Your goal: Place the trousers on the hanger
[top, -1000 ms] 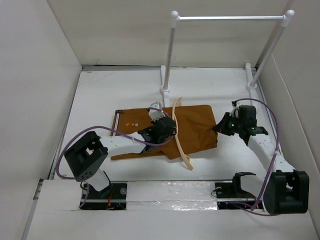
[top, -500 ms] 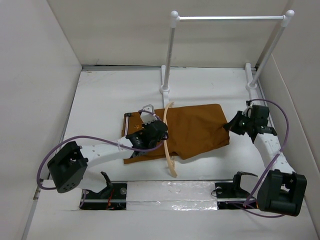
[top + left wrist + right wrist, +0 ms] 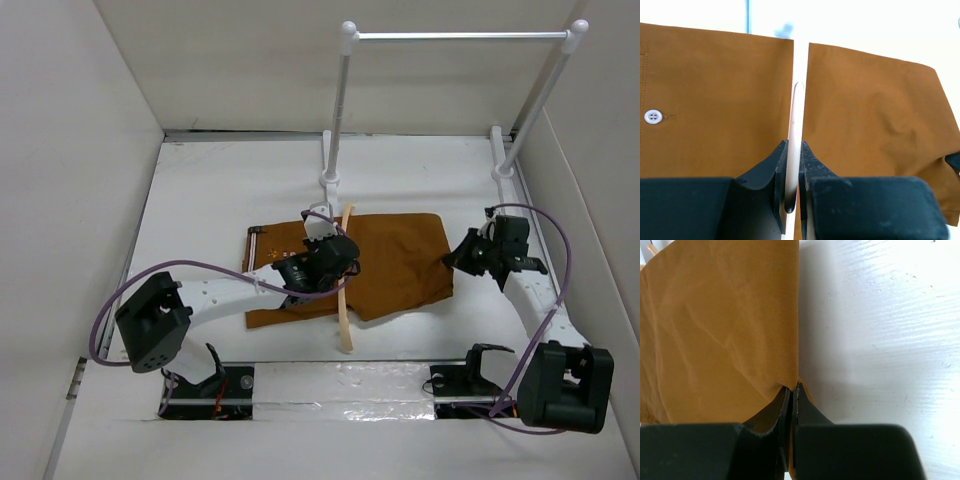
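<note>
The rust-brown trousers (image 3: 400,255) lie folded flat on the white table, mid-scene. The pale hanger (image 3: 345,300) lies across them as a thin curved strip running front to back. My left gripper (image 3: 335,262) is shut on the hanger (image 3: 796,107), with trousers cloth (image 3: 715,100) on both sides of it and a pale button (image 3: 653,116) at the left. My right gripper (image 3: 462,252) is shut on the right edge of the trousers (image 3: 725,330), pinching the cloth fold between its fingertips (image 3: 792,390).
A white-and-metal rail stand (image 3: 460,36) rises at the back, its feet (image 3: 330,180) just behind the trousers and at the right wall (image 3: 500,172). White walls close in left, back and right. Bare white table (image 3: 890,315) lies right of the trousers' edge.
My left gripper has moved right and back with the hanger, which now lies straighter across the trousers. The trousers' right edge and my right gripper shifted slightly left.
</note>
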